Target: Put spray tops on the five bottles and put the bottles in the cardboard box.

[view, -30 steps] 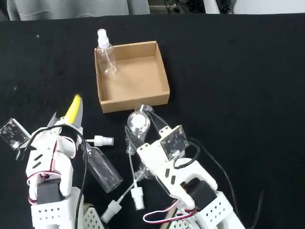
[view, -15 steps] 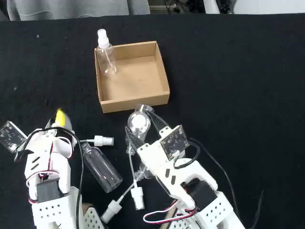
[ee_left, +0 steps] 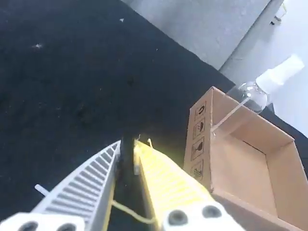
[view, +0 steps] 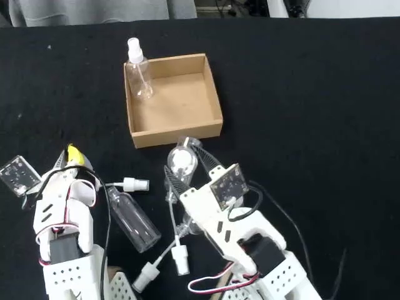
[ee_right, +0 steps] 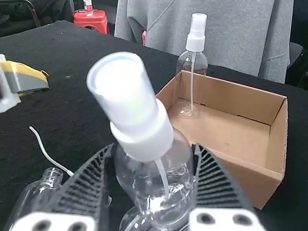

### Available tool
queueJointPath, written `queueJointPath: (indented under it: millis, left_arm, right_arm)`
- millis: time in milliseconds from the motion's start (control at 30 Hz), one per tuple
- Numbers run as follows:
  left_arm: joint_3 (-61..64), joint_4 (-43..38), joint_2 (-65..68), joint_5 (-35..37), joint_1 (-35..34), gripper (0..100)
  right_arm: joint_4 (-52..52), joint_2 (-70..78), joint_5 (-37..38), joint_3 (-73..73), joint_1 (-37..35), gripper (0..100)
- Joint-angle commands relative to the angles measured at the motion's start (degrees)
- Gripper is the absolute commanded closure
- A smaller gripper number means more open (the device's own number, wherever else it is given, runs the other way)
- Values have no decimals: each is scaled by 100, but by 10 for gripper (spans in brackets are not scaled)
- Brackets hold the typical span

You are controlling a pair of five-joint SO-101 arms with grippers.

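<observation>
My right gripper (view: 182,162) (ee_right: 151,150) is shut on a clear bottle (ee_right: 147,178) with a white spray top (ee_right: 130,103), held upright just in front of the cardboard box (view: 178,128) (ee_right: 240,144). Another capped bottle (view: 139,72) (ee_right: 191,60) (ee_left: 250,89) stands in the box's far left corner. A bare bottle (view: 132,217) (ee_right: 41,190) lies between the arms, with a loose spray top (view: 131,184) by its neck. My left gripper (view: 72,156) (ee_left: 129,143), with one grey and one yellow finger, is shut and holds nothing, left of the lying bottle.
Two more loose spray tops (view: 180,256) (view: 147,275) with long tubes lie near the front edge between the arm bases. The black table (view: 312,112) stretches wide to the right of the box. A grey-clad person sits beyond the far edge.
My left gripper has drawn back and to the left, away from the box, its yellow finger now lower. The right arm and its bottle have stayed put.
</observation>
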Motion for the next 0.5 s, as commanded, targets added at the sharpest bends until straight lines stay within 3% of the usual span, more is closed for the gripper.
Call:
queueJointPath:
  millis: [0,467]
  left_arm:
    - [145,-132,-44,-62,-48,964]
    - [145,-132,-44,-62,-31,964]
  right_arm:
    - [273,-760,-18,-593,-79,892]
    - [615,-734,220,-1719,-79,892]
